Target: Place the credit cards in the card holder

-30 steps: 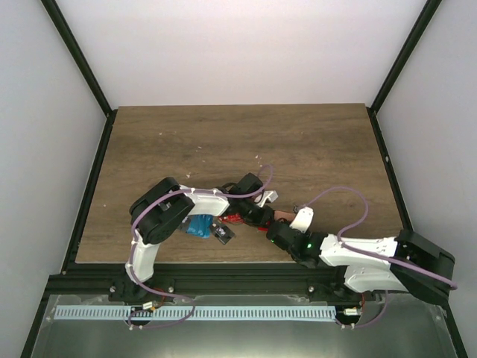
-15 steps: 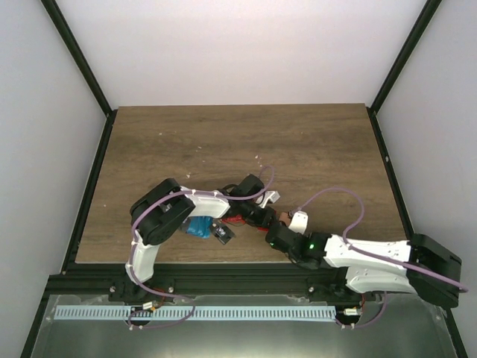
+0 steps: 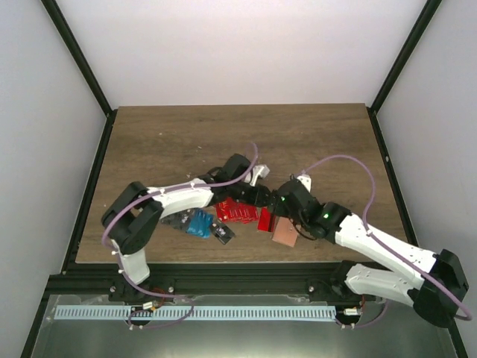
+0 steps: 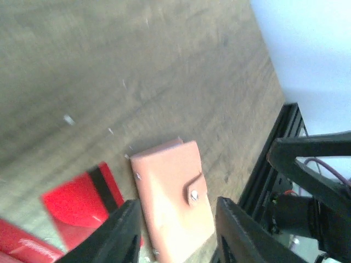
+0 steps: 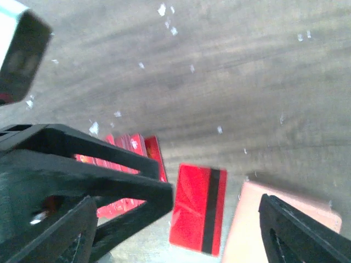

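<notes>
The tan-pink card holder (image 4: 171,198) lies closed on the table, its snap strap fastened, also in the top view (image 3: 285,234). My left gripper (image 4: 178,234) hangs open above it, a finger on each side, holding nothing. One red credit card (image 5: 198,209) with a black stripe lies flat beside the holder (image 5: 285,222). A pile of red credit cards (image 3: 234,211) sits left of it. My right gripper (image 5: 184,241) is open and empty over the single card. In the top view both grippers, left (image 3: 257,200) and right (image 3: 285,210), meet nose to nose over the cards.
A blue card (image 3: 200,223) and dark cards (image 3: 223,233) lie to the left, near the table's front edge (image 3: 223,261). The left arm's black gripper parts (image 5: 93,164) crowd the left of the right wrist view. Black frame rails border the table.
Both grippers have opened and pulled back from the front edge toward the table's middle. The card holder, the single red card and the red pile now lie mostly uncovered.
</notes>
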You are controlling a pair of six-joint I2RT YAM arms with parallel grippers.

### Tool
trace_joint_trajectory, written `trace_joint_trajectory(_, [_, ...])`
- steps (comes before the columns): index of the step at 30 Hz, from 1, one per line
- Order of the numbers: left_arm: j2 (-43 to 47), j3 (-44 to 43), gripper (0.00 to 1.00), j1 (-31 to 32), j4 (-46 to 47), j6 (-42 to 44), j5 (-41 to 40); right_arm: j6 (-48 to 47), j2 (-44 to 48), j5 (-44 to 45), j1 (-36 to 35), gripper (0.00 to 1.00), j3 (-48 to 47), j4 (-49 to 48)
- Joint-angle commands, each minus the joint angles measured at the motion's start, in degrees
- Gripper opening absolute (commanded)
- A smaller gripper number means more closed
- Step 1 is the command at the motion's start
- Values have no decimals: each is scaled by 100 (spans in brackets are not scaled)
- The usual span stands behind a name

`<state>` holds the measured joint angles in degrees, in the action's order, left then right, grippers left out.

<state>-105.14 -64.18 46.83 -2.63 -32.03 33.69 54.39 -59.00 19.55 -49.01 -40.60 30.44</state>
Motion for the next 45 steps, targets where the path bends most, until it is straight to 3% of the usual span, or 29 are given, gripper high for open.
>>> trace_joint_trajectory(1, [791,122,45,-376,-327,304,-454,-1450,-112,-353,601,91,-552,-357])
trace_joint_trajectory(3, [1121,313,50,-601,-443,404,-625,-1766,-243,-532,834,100,-810,-473])
trace_joint_trajectory(6, [1637,525,64,-997,-627,551,-844,-2122,-406,-773,1206,100,-1035,-674])
trace_joint_trajectory(9, [2086,602,85,-1363,-1000,771,-1179,-2359,-575,-1124,1574,100,-1195,-909])
trace_joint_trajectory(13, [2625,661,95,-1758,-1356,1016,-1822,-2563,-853,-1370,1903,100,-1457,-1055])
trace_joint_trajectory(21, [3561,866,100,-2153,-1617,1385,-4003,-2615,-1473,-1637,2579,100,-1906,-1081])
trace_joint_trajectory(24, [3936,1206,100,-2243,-1394,1526,-4501,-2570,-1365,-1810,2815,100,-1732,-1366])
trace_joint_trajectory(32, [4789,2093,100,-2317,-400,1744,-5970,-2752,-1013,-1237,2826,100,-1374,-1796])
trace_joint_trajectory(35, [4990,2578,100,-2319,256,2000,-6478,-2901,-911,-1082,2828,100,-1099,-2169])
trace_joint_trajectory(36, [5205,3224,100,-2325,1215,2500,-6555,-3422,-701,-1208,2834,100,-549,-3065])
trace_joint_trajectory(37, [5300,3427,99,-2325,1493,2710,-6556,-3545,-576,-1210,2832,100,-410,-3250])
trace_joint_trajectory(45, [5488,4915,98,-2432,3959,4153,-6388,-3265,-250,-355,2827,100,8,-3585])
